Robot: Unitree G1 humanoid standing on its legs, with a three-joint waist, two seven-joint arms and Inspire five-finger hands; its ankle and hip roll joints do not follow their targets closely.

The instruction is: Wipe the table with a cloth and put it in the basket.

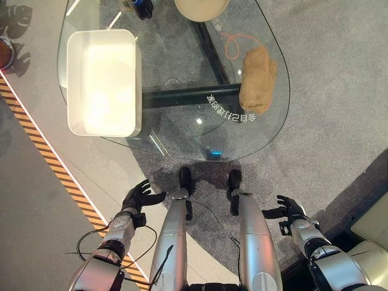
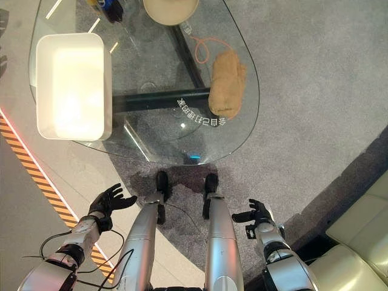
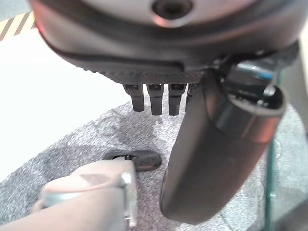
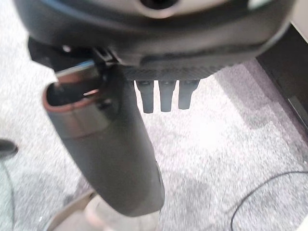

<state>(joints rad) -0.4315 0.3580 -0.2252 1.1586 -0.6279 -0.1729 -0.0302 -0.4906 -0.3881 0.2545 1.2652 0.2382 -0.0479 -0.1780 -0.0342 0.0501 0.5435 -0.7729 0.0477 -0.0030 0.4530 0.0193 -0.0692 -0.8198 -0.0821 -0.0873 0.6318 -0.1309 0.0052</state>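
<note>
Rounded glass table (image 1: 276,115) – tan fuzzy cloth (image 1: 257,80) crumpled near its right edge, white rectangular basket (image 1: 102,82) at left. Left hand (image 1: 139,197) & right hand (image 1: 289,210) below table – fingers relaxed, holding nothing.

A glass table (image 1: 270,130) stands on grey carpet. On it, the white basket (image 1: 102,82) sits well left of the tan cloth (image 1: 257,80); a bowl (image 1: 201,7) lies beyond the cloth.
</note>
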